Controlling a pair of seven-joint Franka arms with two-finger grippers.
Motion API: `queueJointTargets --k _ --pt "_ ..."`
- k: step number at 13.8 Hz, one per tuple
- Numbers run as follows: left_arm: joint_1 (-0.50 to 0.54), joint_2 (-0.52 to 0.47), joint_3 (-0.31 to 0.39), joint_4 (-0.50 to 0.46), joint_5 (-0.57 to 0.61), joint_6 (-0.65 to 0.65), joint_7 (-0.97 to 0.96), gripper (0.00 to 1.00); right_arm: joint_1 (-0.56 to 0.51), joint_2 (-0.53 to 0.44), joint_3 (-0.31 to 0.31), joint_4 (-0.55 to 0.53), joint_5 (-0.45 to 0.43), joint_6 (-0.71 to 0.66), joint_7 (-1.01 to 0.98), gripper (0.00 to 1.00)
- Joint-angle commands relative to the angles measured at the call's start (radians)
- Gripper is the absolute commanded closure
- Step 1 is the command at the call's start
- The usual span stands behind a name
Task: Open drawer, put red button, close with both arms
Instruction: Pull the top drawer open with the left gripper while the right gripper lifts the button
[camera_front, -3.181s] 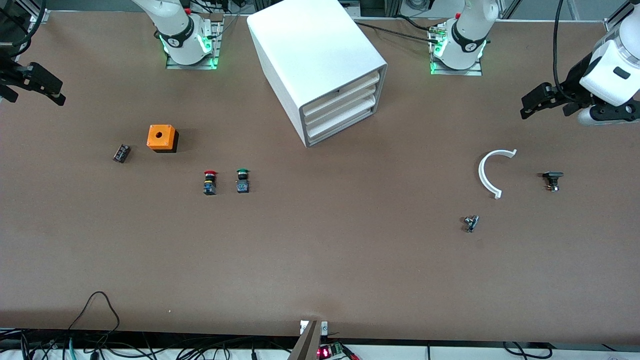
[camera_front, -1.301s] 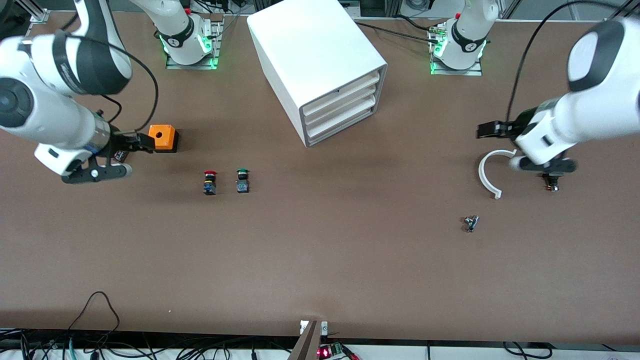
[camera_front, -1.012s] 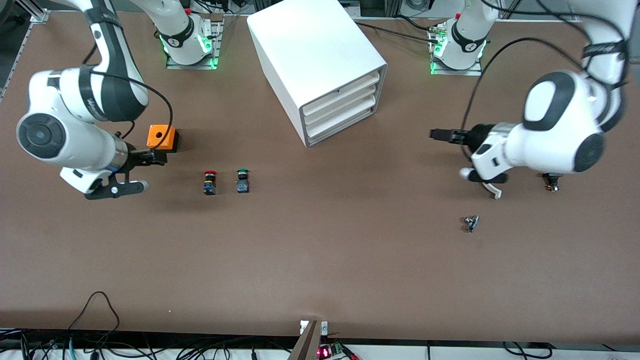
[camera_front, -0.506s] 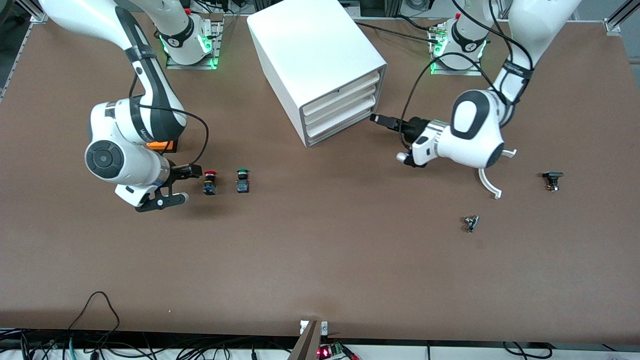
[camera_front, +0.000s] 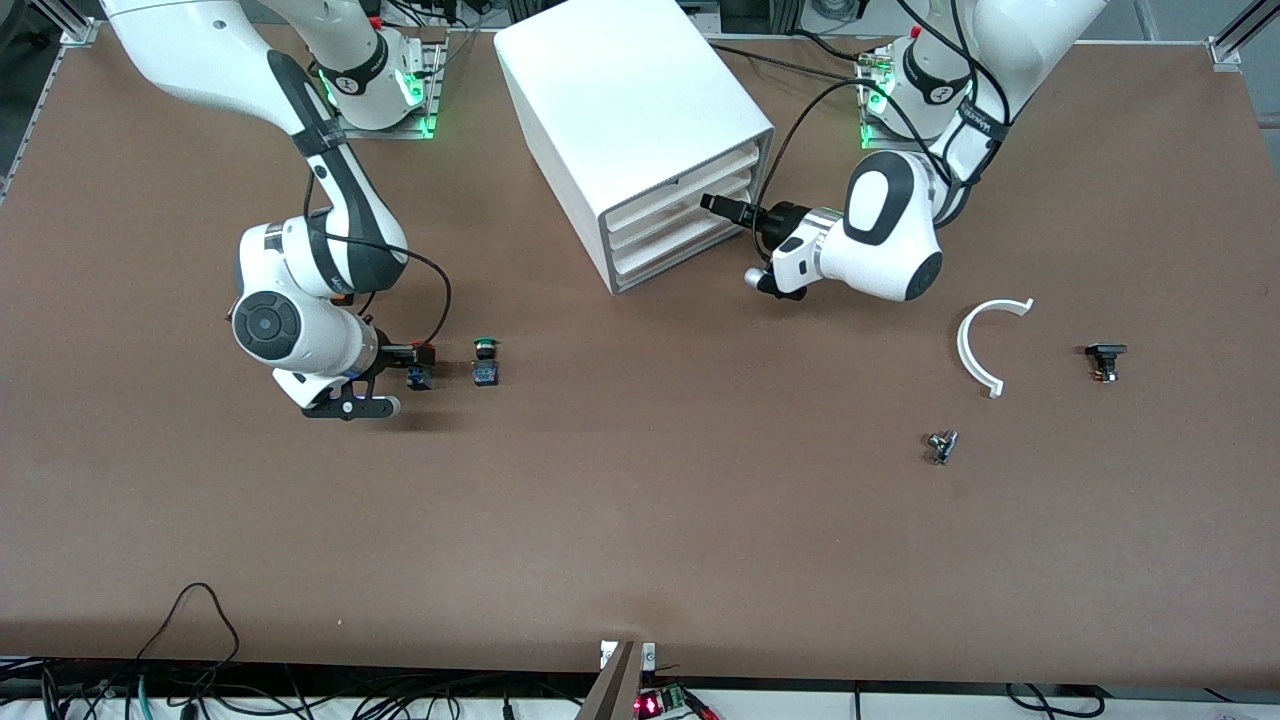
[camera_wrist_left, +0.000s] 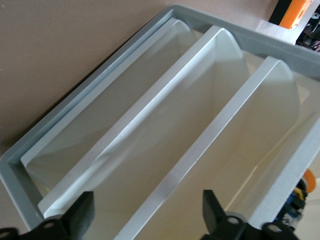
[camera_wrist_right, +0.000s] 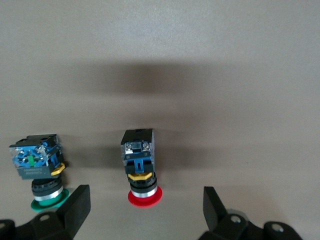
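The red button (camera_wrist_right: 141, 170) lies on its side on the table, beside the green button (camera_wrist_right: 39, 172). My right gripper (camera_wrist_right: 146, 198) is open, low over the table, with the red cap below its fingers and touching neither. In the front view this gripper (camera_front: 412, 352) partly hides the red button (camera_front: 419, 377). The white cabinet (camera_front: 620, 90) has three drawers (camera_front: 680, 215), all shut. My left gripper (camera_front: 722, 207) is open right in front of the drawers. In the left wrist view it (camera_wrist_left: 147, 214) faces the drawer fronts (camera_wrist_left: 200, 100) and holds nothing.
The green button (camera_front: 486, 362) lies close beside the red one, toward the left arm's end. A white curved piece (camera_front: 975, 345) and two small dark parts (camera_front: 1105, 358) (camera_front: 941, 445) lie toward the left arm's end. An orange box (camera_wrist_left: 300, 12) shows in the left wrist view.
Both arms have swung in from the table's ends. The right gripper has come down above the red button. The left gripper has moved up to the cabinet's drawer fronts.
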Motion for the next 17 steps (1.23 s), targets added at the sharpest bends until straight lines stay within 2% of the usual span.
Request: queueJointTargets --k 1,3,5,7,9,11,12,13,15,17 --pt "-0.015 -0.021 -0.014 -0.035 -0.031 0.041 0.030 0.39 -0.003 0.028 0.004 -0.011 0.003 0.046 0.007 0.00" --pt "-0.017 -0.019 -0.030 -0.036 -0.031 0.048 0.029 1.00 -0.003 0.036 0.004 -0.058 -0.002 0.124 0.007 0.00" --pt "-0.009 -0.021 -0.027 -0.035 -0.034 0.048 0.026 1.00 -0.001 0.045 0.004 -0.087 -0.002 0.193 0.007 0.00" --pt "0.015 -0.024 -0.001 -0.024 -0.021 0.069 0.026 1.00 0.000 0.056 0.004 -0.087 -0.002 0.204 0.007 0.00" --pt "0.040 -0.024 0.050 0.005 -0.019 0.185 0.017 1.00 0.022 0.056 0.004 -0.089 -0.010 0.210 0.007 0.01" --pt "0.041 -0.007 0.111 0.037 -0.017 0.213 0.024 1.00 0.026 0.053 0.004 -0.098 -0.014 0.210 0.008 0.08" --pt "0.043 -0.006 0.127 0.068 -0.014 0.213 0.023 1.00 0.026 0.050 0.004 -0.101 -0.014 0.210 0.008 0.16" --pt "0.047 -0.006 0.148 0.088 0.010 0.212 0.024 0.01 0.026 0.048 0.004 -0.103 -0.014 0.212 0.008 0.22" --pt "0.073 -0.022 0.150 0.105 0.021 0.212 0.023 0.00 0.026 0.053 0.004 -0.104 -0.016 0.213 0.005 0.33" --pt "0.095 -0.050 0.151 0.114 0.027 0.213 0.024 0.00 0.026 0.055 0.004 -0.104 -0.049 0.216 0.005 0.47"
